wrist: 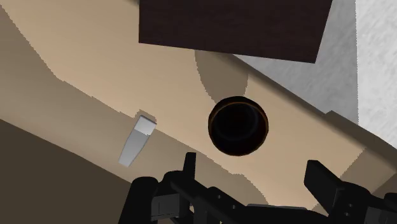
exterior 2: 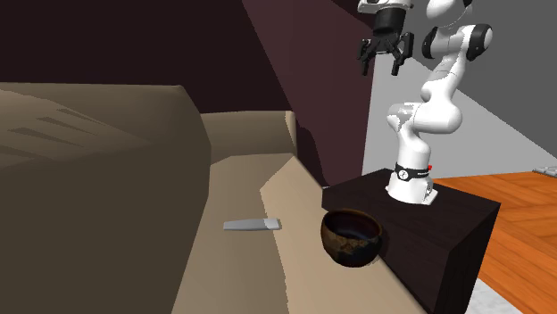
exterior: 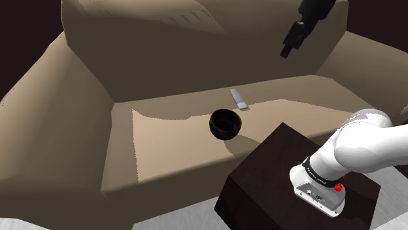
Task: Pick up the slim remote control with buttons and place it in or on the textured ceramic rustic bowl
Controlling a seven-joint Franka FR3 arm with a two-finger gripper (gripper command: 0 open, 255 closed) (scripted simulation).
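A slim grey remote (exterior: 238,99) lies flat on the sofa seat, close to the backrest. In the second exterior view the remote (exterior 2: 251,224) sits to the left of the bowl, and the wrist view shows the remote (wrist: 137,141) far below the hand. A dark, round bowl (exterior: 224,124) with a brownish rim stands upright on the seat between the remote and the stand; the bowl (exterior 2: 352,235) (wrist: 237,125) holds nothing. My black gripper (exterior: 288,48) (exterior 2: 384,55) hangs high above the seat, open, with nothing between its fingers (wrist: 324,181).
The tan sofa (exterior: 78,98) has a tall backrest and a thick armrest at the shoulder view's left. The dark box stand (exterior: 261,176) butts against the seat's front edge beside the bowl. A pale floor (wrist: 375,70) lies in front of the sofa.
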